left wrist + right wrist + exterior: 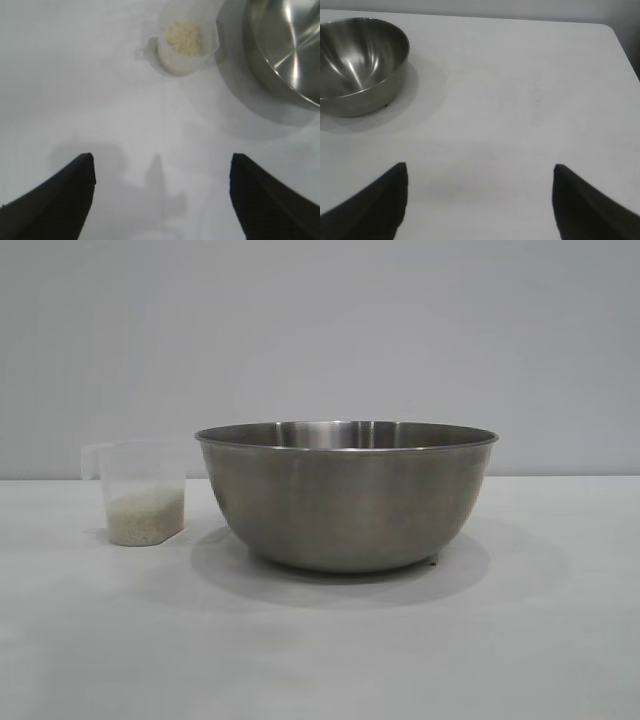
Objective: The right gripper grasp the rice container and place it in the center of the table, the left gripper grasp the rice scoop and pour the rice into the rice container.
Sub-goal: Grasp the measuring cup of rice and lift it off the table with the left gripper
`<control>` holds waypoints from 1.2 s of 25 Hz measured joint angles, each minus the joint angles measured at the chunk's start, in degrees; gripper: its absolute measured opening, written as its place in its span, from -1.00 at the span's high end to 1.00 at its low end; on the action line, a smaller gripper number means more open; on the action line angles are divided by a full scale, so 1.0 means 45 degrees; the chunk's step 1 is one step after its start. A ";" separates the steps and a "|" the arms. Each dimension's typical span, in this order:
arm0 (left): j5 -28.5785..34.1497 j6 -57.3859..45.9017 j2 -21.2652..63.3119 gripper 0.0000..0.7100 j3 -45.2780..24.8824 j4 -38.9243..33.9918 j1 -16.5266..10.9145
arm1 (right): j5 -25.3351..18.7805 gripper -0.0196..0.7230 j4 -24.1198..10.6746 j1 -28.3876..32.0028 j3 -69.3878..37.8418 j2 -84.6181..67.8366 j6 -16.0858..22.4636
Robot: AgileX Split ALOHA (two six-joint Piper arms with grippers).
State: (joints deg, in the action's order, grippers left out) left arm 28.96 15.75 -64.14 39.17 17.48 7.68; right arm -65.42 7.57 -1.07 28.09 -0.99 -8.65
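Observation:
The rice container point(345, 495), a wide steel bowl, stands on the white table point(320, 660) in the middle of the exterior view. Beside it on the left stands the rice scoop point(140, 490), a clear plastic cup with rice point(146, 516) in its lower part. Neither arm appears in the exterior view. In the left wrist view my left gripper point(162, 162) is open over bare table, well short of the rice scoop point(186, 42) and the rice container point(285, 45). My right gripper point(480, 170) is open over bare table, apart from the rice container point(360, 62).
The far table edge point(470, 17) and a rounded table corner point(612, 30) show in the right wrist view. A plain grey wall point(320, 340) stands behind the table. Bare tabletop lies around the bowl and cup.

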 joint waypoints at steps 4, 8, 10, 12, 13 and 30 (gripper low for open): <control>-0.2259 0.0956 0.0684 -0.39 -0.1636 0.1752 0.0000 | 0.0000 -0.56 0.0000 0.0000 0.0000 0.0000 0.0000; -0.4620 0.2681 0.0780 -0.39 -0.3064 0.3805 0.0197 | 0.0000 -0.56 0.0000 0.0000 0.0000 0.0000 0.0000; -0.6068 0.3112 0.0780 -0.39 -0.3735 0.4235 0.0673 | 0.0000 -0.56 0.0000 0.0000 0.0000 0.0000 0.0000; -0.7458 0.3238 0.0780 -0.39 -0.4404 0.4259 0.1349 | 0.0000 -0.56 0.0000 0.0000 0.0000 0.0000 0.0000; -0.8371 0.3238 0.0780 -0.39 -0.4731 0.4199 0.1772 | 0.0000 -0.56 0.0000 0.0000 0.0000 0.0000 0.0000; -1.5547 0.0032 -0.2092 -0.22 -0.7000 0.0488 0.3913 | 0.0000 -0.56 0.0000 0.0000 0.0000 0.0000 0.0000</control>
State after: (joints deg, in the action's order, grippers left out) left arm -41.00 15.89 -73.55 7.67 19.67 25.28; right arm -65.42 7.57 -1.07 28.09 -0.99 -8.65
